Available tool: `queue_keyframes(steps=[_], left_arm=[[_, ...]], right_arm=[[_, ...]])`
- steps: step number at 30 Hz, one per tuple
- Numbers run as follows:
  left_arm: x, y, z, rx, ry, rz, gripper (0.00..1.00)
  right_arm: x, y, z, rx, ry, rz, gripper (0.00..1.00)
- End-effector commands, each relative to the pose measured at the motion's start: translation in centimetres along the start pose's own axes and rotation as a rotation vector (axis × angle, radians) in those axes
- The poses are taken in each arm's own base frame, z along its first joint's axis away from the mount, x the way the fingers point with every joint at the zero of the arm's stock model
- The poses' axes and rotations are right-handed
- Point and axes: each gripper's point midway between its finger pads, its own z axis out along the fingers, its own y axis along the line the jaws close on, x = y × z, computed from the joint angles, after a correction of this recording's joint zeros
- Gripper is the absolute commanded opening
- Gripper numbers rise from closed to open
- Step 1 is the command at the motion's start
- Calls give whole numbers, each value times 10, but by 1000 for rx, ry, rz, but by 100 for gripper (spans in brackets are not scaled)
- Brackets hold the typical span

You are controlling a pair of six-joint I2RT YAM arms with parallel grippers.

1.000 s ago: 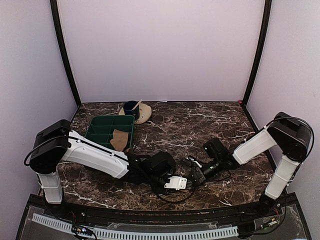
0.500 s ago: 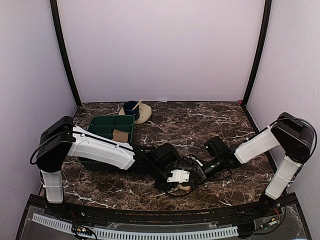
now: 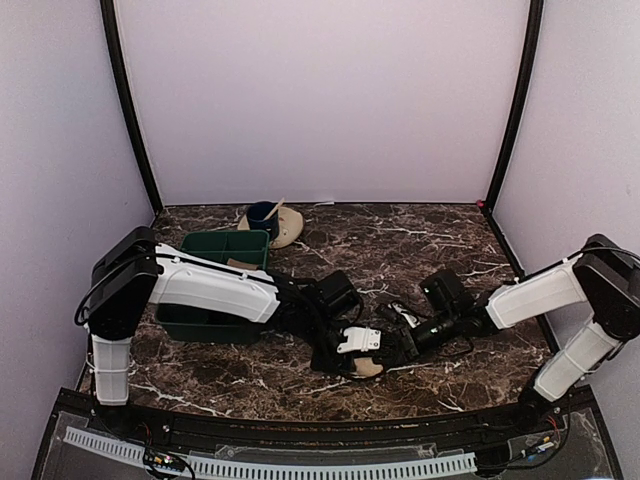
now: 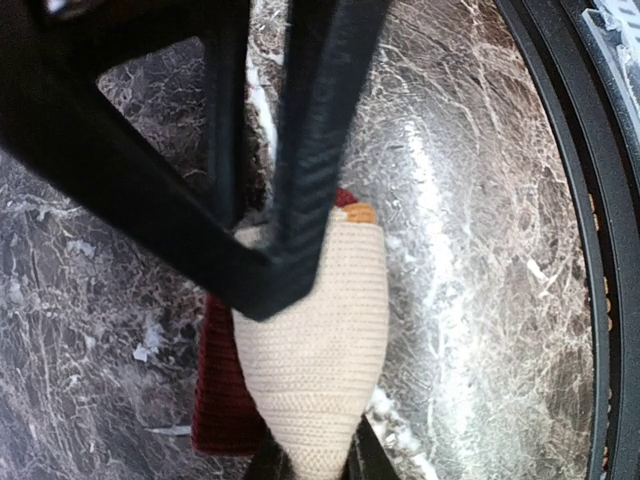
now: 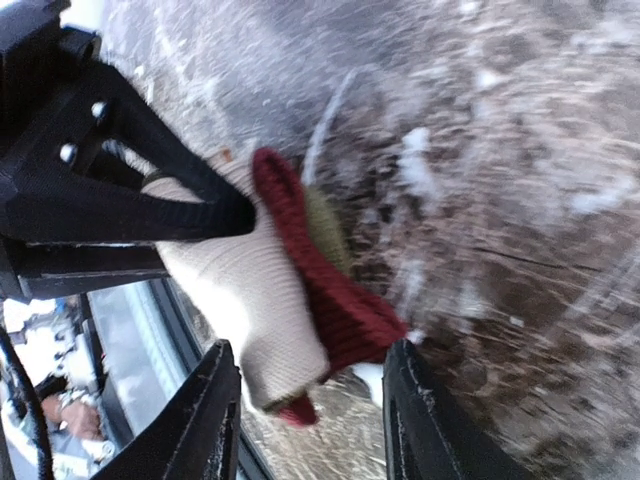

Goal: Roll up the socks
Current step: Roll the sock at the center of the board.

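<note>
One tan sock [image 4: 318, 340] with a dark red cuff [image 4: 215, 400] hangs over the marble near the table's front edge. My left gripper [image 4: 312, 462] is shut on its narrow end. In the top view the sock [image 3: 368, 367] shows just below my left gripper [image 3: 362, 352]. My right gripper [image 5: 310, 410] is open, its fingers [image 5: 212, 420] on either side of the sock's red-cuffed end [image 5: 335, 300] without closing on it; it meets the left one at table centre [image 3: 396, 346]. The second sock [image 3: 240, 264] lies in the green tray, mostly hidden behind my left arm.
A green divided tray [image 3: 205, 247] stands at the back left. A beige saucer with a blue cup [image 3: 270, 222] is behind it. The black front rail of the table [image 4: 600, 250] runs close to the grippers.
My left gripper has stayed almost in place with the sock, which shows under it. My right arm has drawn back slightly to the right, and the two grippers are still close together.
</note>
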Motion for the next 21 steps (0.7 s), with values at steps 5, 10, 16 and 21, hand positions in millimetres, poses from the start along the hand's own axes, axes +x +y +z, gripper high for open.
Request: queue_keyframes(steps=[5,10,16,21], left_arm=[[22,-21,8,141,70,-94,0],[28,-24,12,180,94,-137,0],[37,-27,12,223,113,-201,0],[43,-31,11,267,113,-253,0]], right_arm=[[-12,-14,-21,140,-138,-40,45],[-17,-15,-31,207,-204,-91,46],[-20,-11,-34,335,-262,-192,46],[-22,-1,-45,400,-347,-262,46]])
